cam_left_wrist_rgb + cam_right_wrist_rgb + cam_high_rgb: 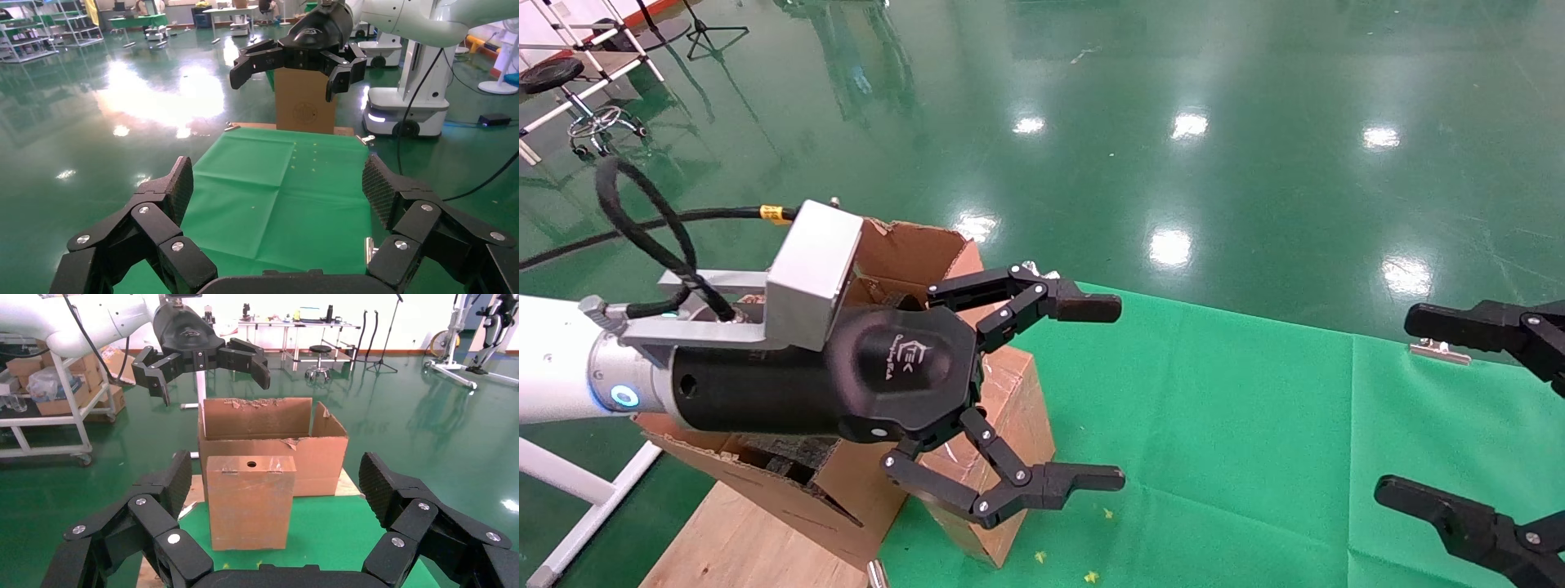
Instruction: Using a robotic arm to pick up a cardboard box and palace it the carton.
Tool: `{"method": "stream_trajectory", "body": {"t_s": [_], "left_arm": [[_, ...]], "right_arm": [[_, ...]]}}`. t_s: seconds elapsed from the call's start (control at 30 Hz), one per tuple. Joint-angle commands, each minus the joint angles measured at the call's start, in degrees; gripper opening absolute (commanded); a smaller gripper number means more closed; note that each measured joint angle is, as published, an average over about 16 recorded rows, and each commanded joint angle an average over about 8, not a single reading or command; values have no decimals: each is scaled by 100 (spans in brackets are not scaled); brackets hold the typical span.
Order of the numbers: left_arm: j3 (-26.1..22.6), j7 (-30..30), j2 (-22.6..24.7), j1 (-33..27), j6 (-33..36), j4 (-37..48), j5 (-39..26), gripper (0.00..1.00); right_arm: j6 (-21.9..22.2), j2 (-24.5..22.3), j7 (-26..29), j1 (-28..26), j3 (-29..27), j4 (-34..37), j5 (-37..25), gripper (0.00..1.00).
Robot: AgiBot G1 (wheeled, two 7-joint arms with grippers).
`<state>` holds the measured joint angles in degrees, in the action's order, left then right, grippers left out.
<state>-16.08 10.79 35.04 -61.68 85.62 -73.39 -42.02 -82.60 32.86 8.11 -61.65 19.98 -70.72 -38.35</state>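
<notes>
The small brown cardboard box (pixel 250 502) stands upright on the green cloth, with a round hole near its top edge and clear tape. Right behind it is the large carton (pixel 318 459) with ragged flaps. In the head view the box (pixel 1021 392) shows partly behind the white robotic arm's left gripper (pixel 1120 392). That gripper hangs open and empty above the box and carton (pixel 903 245). It also shows high up in the right wrist view as the left gripper (pixel 208 364). My right gripper (pixel 1393 404) is open at the cloth's right side, facing the box, and holds nothing.
The green cloth (pixel 1254 425) covers the table, with a metal clip (pixel 1438 351) at its far edge. The carton rests on a wooden board (pixel 748 531). Another brown box (pixel 305 110) with a round print stands beyond the cloth's end. A stool (pixel 592 122) stands far left.
</notes>
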Motion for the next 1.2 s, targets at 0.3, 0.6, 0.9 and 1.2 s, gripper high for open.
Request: {"method": "stream_trajectory", "body": {"t_s": [0.3, 0.6, 0.9, 1.2], "left_arm": [[0, 0, 0, 0, 0, 0, 0, 100], [-37, -8, -74, -18, -75, -20, -207, 100], [-222, 147, -358, -246, -784, -247, -1309, 100], [-319, 182, -422, -355, -1006, -319, -1643, 100]], "right_arm": [[0, 0, 0, 0, 0, 0, 0, 100], [0, 0, 0, 0, 0, 0, 0, 6], [0, 0, 0, 0, 0, 0, 0, 0], [2, -1, 0, 0, 0, 1, 0, 0]]}}
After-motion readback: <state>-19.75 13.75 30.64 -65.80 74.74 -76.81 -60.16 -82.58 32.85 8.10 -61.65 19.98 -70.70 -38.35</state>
